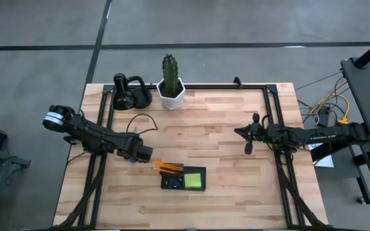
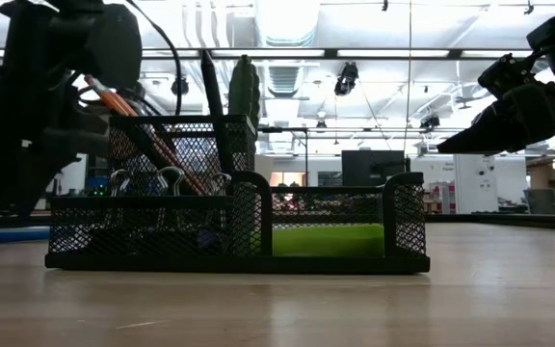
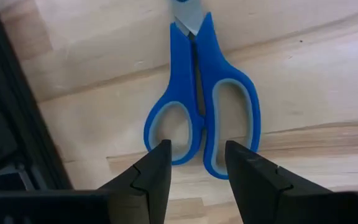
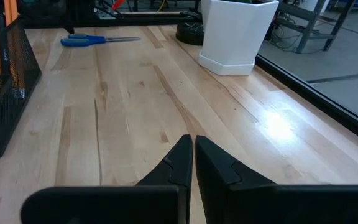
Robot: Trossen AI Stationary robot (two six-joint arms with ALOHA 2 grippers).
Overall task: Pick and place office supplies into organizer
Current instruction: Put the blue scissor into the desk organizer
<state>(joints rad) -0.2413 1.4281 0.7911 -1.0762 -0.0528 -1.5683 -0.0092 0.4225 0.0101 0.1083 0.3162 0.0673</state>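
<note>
Scissors (image 3: pixel 199 99) are lying flat on the table (image 3: pixel 303 74), handle loops just beyond the left gripper (image 3: pixel 196 163), whose fingers are standing narrowly parted and empty. Grasping seems the step underway; next it needs lowering astride the handles, closing, then carrying to the organizer (image 1: pixel 183 179). Right gripper (image 4: pixel 192 157) is waiting pressed together, well apart.

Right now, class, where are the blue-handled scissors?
The blue-handled scissors lie flat on the wooden table, left of the organizer. The left claw hovers open directly over their handles.
</note>
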